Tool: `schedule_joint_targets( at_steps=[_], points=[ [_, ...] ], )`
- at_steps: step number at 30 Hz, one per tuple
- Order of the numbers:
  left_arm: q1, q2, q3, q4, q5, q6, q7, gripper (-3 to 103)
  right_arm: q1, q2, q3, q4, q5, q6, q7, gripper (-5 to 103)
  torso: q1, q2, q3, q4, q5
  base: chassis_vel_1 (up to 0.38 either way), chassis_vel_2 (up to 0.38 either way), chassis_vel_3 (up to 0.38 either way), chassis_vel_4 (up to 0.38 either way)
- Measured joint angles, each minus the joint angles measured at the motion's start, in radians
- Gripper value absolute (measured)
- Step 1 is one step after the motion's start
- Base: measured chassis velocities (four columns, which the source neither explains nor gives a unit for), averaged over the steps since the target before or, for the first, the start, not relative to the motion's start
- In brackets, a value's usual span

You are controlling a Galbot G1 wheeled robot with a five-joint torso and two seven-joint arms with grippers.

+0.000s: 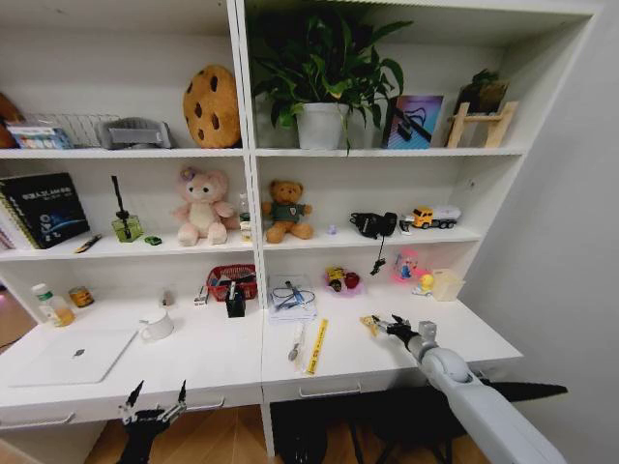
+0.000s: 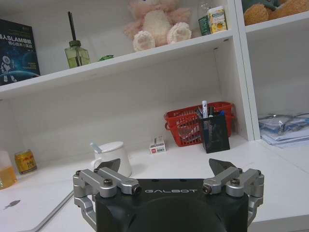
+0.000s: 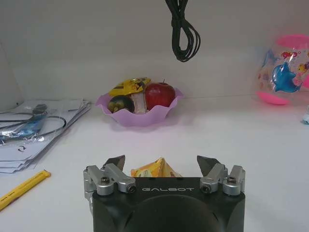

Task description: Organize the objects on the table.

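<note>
While my right gripper (image 3: 159, 166) hangs wide open over a yellow snack packet (image 3: 155, 169) on the table (image 1: 464, 333), nothing is held. Packet looks light, crinkly, slippery; I'd pinch its puffed middle. Left gripper (image 1: 153, 398) idles open at the near edge.

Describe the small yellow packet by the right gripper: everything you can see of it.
The yellow packet is a small, crinkled pouch that looks like glossy foil or plastic, yellow-orange with a peaked top edge. It lies on the white table, right of the yellow ruler. The right gripper is open, a fingertip on either side of it; contact cannot be judged. Its lower part is hidden behind the gripper body.
</note>
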Motion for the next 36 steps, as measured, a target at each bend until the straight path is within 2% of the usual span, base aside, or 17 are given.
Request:
schedule_joint_targets(
  at_steps=[7, 9, 12, 14, 15, 17, 18, 20, 23, 26, 27, 29, 36],
  points=[
    [0.002, -0.003, -0.006, 0.002, 0.0, 0.005, -0.009, 100, 0.047, 0.019, -0.044, -0.053, -0.004, 0.003, -0.001, 83, 0.0, 0.0, 0.0, -0.0001, 0.0, 0.0, 0.0, 0.0, 0.0],
    [-0.002, -0.007, -0.006, 0.005, -0.001, 0.009, -0.012, 100, 0.05, 0.025, -0.051, -0.058, -0.007, 0.0, 0.004, 74, 0.0, 0.0, 0.0, 0.0, 0.0, 0.0, 0.0, 0.0, 0.0],
    [-0.003, -0.009, -0.006, 0.007, -0.001, 0.009, -0.013, 100, 0.049, 0.025, -0.051, -0.058, -0.006, 0.0, 0.006, 68, 0.0, 0.0, 0.0, 0.0, 0.0, 0.0, 0.0, 0.0, 0.0],
    [-0.007, -0.01, -0.006, 0.012, -0.001, 0.009, -0.013, 100, 0.041, 0.026, -0.05, -0.049, -0.003, 0.0, 0.013, 57, 0.0, 0.0, 0.0, -0.0001, 0.0002, 0.0, 0.0, 0.0, 0.0],
    [-0.007, -0.01, -0.006, 0.012, -0.001, 0.009, -0.013, 100, 0.041, 0.026, -0.05, -0.049, -0.003, 0.0, 0.013, 57, 0.0, 0.0, 0.0, -0.0001, 0.0002, 0.0, 0.0, 0.0, 0.0],
    [-0.011, -0.007, -0.003, 0.015, -0.001, 0.011, -0.014, 100, 0.037, 0.026, -0.047, -0.047, -0.008, 0.002, 0.014, 47, 0.0, 0.0, 0.0, 0.0, 0.0, 0.0, 0.0, 0.0, 0.0],
    [-0.011, -0.007, -0.003, 0.015, -0.001, 0.011, -0.014, 100, 0.037, 0.026, -0.047, -0.047, -0.008, 0.002, 0.014, 47, 0.0, 0.0, 0.0, 0.0, 0.0, 0.0, 0.0, 0.0, 0.0],
    [-0.015, -0.005, -0.003, 0.016, -0.003, 0.014, -0.018, 100, 0.032, 0.026, -0.042, -0.045, -0.011, 0.003, 0.014, 36, 0.0, 0.0, 0.0, -0.0002, 0.0, 0.0, 0.0, 0.0, 0.0],
    [-0.015, -0.006, -0.002, 0.016, -0.003, 0.014, -0.019, 100, 0.032, 0.027, -0.041, -0.045, -0.013, 0.003, 0.014, 30, 0.0, 0.0, 0.0, -0.0002, 0.0001, 0.0, 0.0, 0.0, 0.0],
    [-0.014, -0.011, -0.001, 0.016, -0.003, 0.014, -0.019, 100, 0.033, 0.029, -0.041, -0.048, -0.015, 0.004, 0.014, 14, 0.0, 0.0, 0.0, 0.0, 0.0, 0.0, 0.0, 0.0, 0.0],
    [-0.014, -0.011, -0.001, 0.016, -0.003, 0.014, -0.019, 100, 0.033, 0.029, -0.041, -0.048, -0.015, 0.004, 0.014, 14, 0.0, 0.0, 0.0, 0.0, 0.0, 0.0, 0.0, 0.0, 0.0],
    [-0.013, -0.013, -0.001, 0.017, -0.002, 0.014, -0.019, 100, 0.036, 0.028, -0.041, -0.051, -0.016, 0.006, 0.014, 4, 0.0, 0.0, 0.0, 0.0, 0.0001, 0.0, 0.0, 0.0, 0.0],
    [-0.015, -0.011, 0.0, 0.018, -0.002, 0.014, -0.019, 100, 0.07, 0.014, -0.032, -0.048, -0.008, 0.008, 0.004, 0, 0.0, 0.0, 0.0, -0.0003, 0.0001, 0.0, 0.0, 0.0, 0.0]
  ],
)
